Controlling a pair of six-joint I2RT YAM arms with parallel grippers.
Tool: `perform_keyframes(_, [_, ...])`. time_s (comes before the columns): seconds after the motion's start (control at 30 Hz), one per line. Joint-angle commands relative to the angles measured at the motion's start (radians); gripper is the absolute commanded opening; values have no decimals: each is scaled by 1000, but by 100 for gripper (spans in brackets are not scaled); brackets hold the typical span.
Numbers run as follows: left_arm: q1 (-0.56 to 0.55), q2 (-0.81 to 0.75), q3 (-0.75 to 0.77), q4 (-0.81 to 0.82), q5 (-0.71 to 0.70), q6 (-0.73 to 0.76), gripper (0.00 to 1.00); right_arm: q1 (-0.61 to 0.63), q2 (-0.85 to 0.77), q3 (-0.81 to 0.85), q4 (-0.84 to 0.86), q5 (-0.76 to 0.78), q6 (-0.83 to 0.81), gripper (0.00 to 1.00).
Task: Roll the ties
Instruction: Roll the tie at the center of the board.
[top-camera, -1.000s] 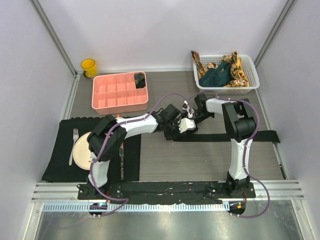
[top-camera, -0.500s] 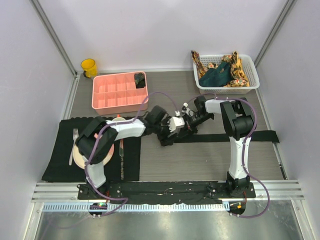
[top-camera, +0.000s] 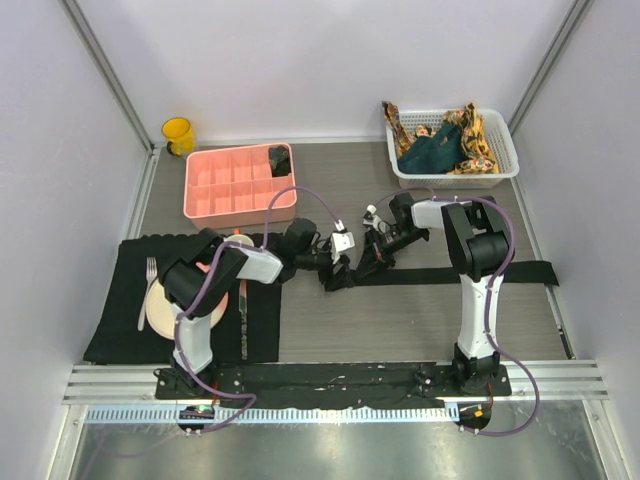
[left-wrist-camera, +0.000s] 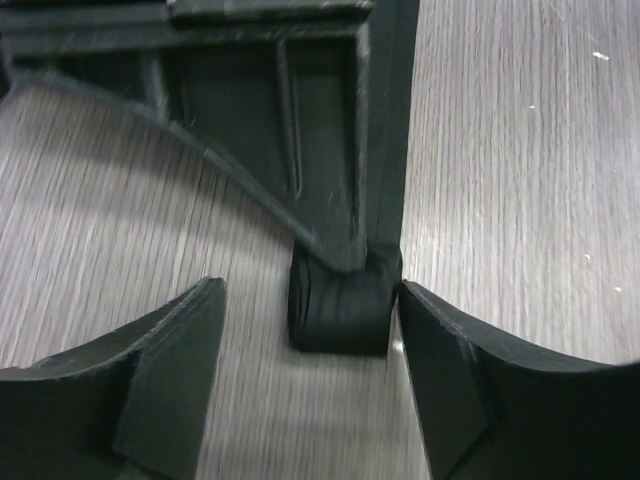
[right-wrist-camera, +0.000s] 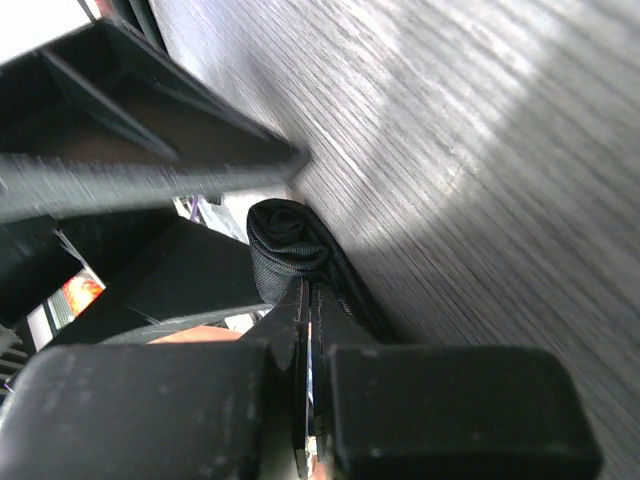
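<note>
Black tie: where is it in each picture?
Top external: black tie lies stretched flat across the table, right of middle.
Left wrist: its rolled end sits bottom centre, inside the open left pincer.
Right wrist: the roll shows left of centre.
Shared landmark: the grey wood-grain table.

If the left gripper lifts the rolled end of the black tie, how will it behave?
Probably floppy: the black tie lies flat and thin along the table. Its rolled end is small with nothing fastening it, so it may well unroll when let go.
</note>
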Motion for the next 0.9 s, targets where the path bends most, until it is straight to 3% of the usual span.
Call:
perform_keyframes(0.0, [-33, 71, -10, 10, 15, 20, 68, 9, 36, -31, 108, 258, -96, 1])
perform_keyframes(0.13, [-65, 58, -15, -140, -40, 107, 44, 9, 21, -31, 123, 250, -76, 1])
perform_keyframes(0.2, [-65, 41, -15, -186, -79, 135, 36, 6, -2, -22, 125, 232, -73, 1])
perform_keyframes(0.23, [-67, 36, -12, -232, -96, 141, 30, 4, -14, -19, 123, 226, -26, 5])
perform_keyframes(0.47, [-71, 8, 7, -335, -198, 192, 26, -23, -122, 21, 5, 169, 68, 38])
perform_keyframes(0.6, [-74, 11, 25, -358, -216, 192, 29, -20, -102, -5, -24, 134, 78, 45])
perform_keyframes(0.87, [-77, 22, 39, -377, -225, 192, 32, 0, -51, -12, 43, 51, 121, 41])
